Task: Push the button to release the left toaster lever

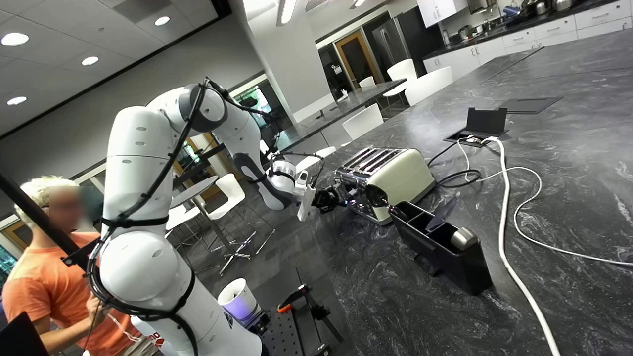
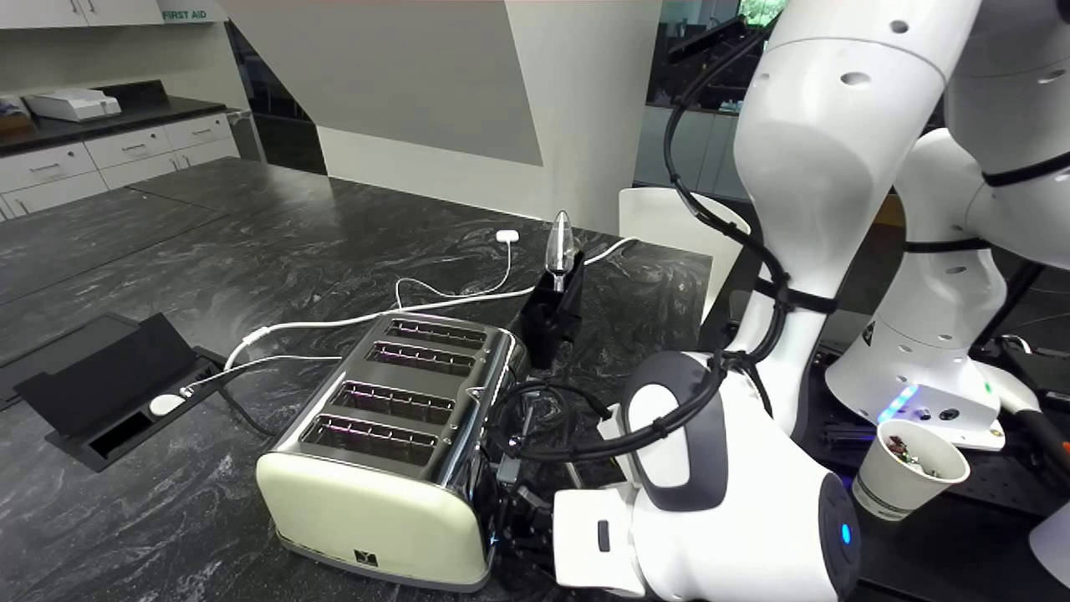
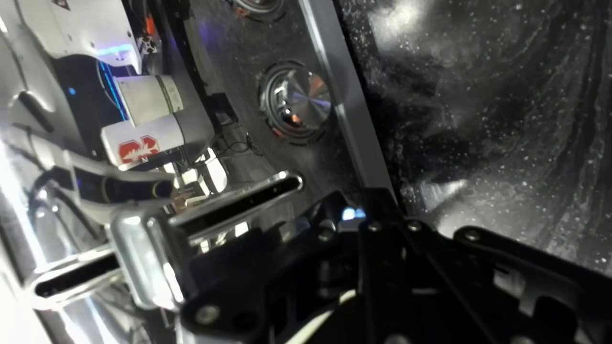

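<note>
Toward the arm (image 2: 752, 510) run the toaster's (image 2: 372, 510) long slots (image 2: 393, 403).

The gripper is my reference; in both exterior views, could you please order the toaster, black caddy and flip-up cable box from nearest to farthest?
1. Toaster, right by the gripper.
2. Black caddy, beside the toaster.
3. Flip-up cable box, on the toaster's far side.
</note>
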You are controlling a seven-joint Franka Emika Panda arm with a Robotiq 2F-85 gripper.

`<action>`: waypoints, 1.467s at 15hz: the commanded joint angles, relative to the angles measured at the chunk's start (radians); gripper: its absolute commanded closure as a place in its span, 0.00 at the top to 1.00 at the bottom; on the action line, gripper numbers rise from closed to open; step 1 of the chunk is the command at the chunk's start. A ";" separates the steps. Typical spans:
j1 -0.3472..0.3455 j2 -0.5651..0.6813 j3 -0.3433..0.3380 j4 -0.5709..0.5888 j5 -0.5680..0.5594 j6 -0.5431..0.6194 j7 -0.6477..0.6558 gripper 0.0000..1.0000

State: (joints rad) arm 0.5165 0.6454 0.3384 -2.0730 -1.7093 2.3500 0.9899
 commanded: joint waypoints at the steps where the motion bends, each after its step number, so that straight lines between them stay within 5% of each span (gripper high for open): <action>1: 0.014 -0.036 0.045 -0.022 0.028 -0.111 -0.006 0.00; 7: 0.013 -0.182 0.167 -0.156 0.260 -0.179 -0.005 0.00; 12: 0.041 -0.404 0.213 -0.305 0.349 -0.232 0.060 0.00; 22: 0.000 -0.725 0.200 -0.461 0.441 0.010 0.026 0.00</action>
State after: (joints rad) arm 0.5376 0.0284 0.5547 -2.4675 -1.3073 2.2631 1.0294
